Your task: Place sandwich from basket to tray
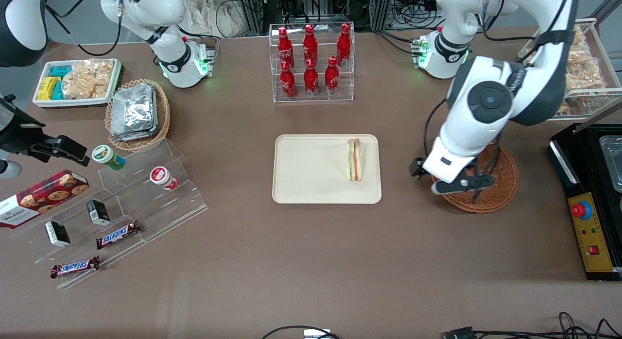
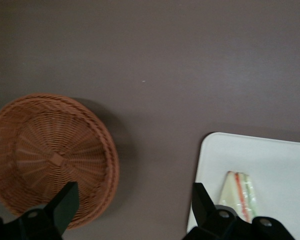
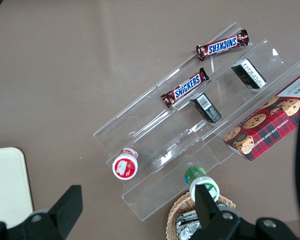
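Note:
The sandwich (image 1: pixel 354 159) (image 2: pixel 240 195) lies on the cream tray (image 1: pixel 306 176) (image 2: pixel 270 160), near the tray edge toward the working arm's end of the table. The reddish-brown wicker basket (image 1: pixel 498 195) (image 2: pixel 45 150) sits beside the tray and holds nothing that I can see; the arm covers part of it in the front view. My gripper (image 1: pixel 427 176) (image 2: pixel 134 192) hangs open above the bare table between basket and tray, with nothing between its fingers.
A clear rack of red cola bottles (image 1: pixel 312 62) stands farther from the front camera than the tray. Toward the parked arm's end are a tan basket of foil packets (image 1: pixel 137 113), a white bin (image 1: pixel 77 81) and an acrylic step stand (image 1: pixel 121 208). A black control box (image 1: pixel 590 217) sits beside the reddish-brown basket.

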{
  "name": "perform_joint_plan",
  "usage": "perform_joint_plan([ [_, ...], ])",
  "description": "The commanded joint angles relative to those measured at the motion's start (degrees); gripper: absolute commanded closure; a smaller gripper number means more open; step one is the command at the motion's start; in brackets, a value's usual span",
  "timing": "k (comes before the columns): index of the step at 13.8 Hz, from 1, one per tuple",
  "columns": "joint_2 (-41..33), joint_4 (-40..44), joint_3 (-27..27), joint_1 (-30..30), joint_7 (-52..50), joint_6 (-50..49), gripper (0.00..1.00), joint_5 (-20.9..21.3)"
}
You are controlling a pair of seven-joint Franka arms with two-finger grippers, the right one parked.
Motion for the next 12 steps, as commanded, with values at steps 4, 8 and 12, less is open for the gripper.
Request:
perform_joint_plan([
  [4, -6.24, 0.92, -0.64, 9.03, 12.36, -6.66, 0.0, -0.89],
  [8, -5.63, 7.51, -0.9, 11.93, 15.25, -13.17, 0.0, -1.33],
  [12, -7.99, 9.8, -0.82, 13.69, 22.37, -16.77, 0.0, -4.67],
])
